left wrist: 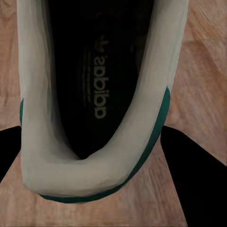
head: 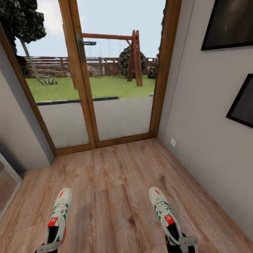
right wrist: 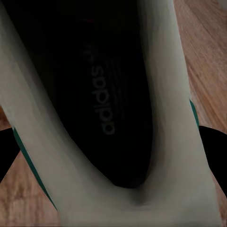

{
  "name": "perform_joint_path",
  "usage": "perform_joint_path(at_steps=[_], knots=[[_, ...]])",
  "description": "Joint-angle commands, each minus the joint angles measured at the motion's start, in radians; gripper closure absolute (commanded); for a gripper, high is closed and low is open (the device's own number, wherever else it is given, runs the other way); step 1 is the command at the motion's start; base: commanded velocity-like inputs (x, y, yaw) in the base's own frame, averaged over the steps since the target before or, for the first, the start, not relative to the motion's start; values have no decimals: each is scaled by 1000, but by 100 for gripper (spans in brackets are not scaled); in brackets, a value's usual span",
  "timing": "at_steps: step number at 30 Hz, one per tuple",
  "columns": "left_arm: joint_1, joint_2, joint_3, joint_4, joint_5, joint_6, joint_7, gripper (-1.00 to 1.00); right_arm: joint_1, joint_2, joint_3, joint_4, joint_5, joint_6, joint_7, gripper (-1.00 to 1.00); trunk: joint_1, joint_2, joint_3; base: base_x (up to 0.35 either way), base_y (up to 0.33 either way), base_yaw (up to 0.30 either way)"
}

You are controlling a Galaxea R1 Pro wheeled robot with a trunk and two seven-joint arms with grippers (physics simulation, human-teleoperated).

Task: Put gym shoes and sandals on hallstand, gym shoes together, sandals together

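Two white gym shoes with green stripes and red-orange tongue labels point forward over the corridor floor [head: 112, 182]. My left gripper [head: 47, 248] is shut on the heel of the left gym shoe [head: 59, 211]. My right gripper [head: 182, 243] is shut on the heel of the right gym shoe [head: 162, 209]. In the left wrist view the shoe's heel collar [left wrist: 33, 142] sits between black fingers [left wrist: 198, 179]. The right wrist view looks into the other shoe's dark insole [right wrist: 94, 94], flanked by black fingers [right wrist: 215, 151]. The sandals and the hallstand are out of view.
A wood-framed glass door [head: 105, 88] closes the corridor's far end, with a garden beyond. The grey right wall [head: 203, 133] carries two dark pictures [head: 232, 24] and an outlet [head: 173, 142]. A pale panel edge [head: 7, 182] stands at the lower left.
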Motion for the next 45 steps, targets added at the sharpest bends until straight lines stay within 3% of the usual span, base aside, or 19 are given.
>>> perform_joint_path(at_steps=[1,9,19,42,44,45], knots=[[-1,0,9,1,-10,-4,-4,100,-1,1,-8,0,9,-4,2,100,-1,0,-1,-232,244,0],[-1,0,9,1,-10,-4,-4,100,-1,1,-8,0,9,-4,2,100,-1,0,-1,-232,244,-37],[-1,0,8,1,-11,-4,-4,100,-1,2,-8,0,8,-4,2,100,-1,0,-1,-207,220,-249],[4,1,7,15,-13,-6,-5,100,-1,1,-9,0,7,-4,2,100,-1,0,-1,-8,9,-282],[5,1,6,19,-13,-25,-5,100,-1,1,-9,0,7,-4,2,100,-1,0,-1,0,0,-282],[7,0,3,26,-13,-70,-7,100,-2,1,-9,0,7,-4,2,100,-1,0,-1,0,0,-282]])
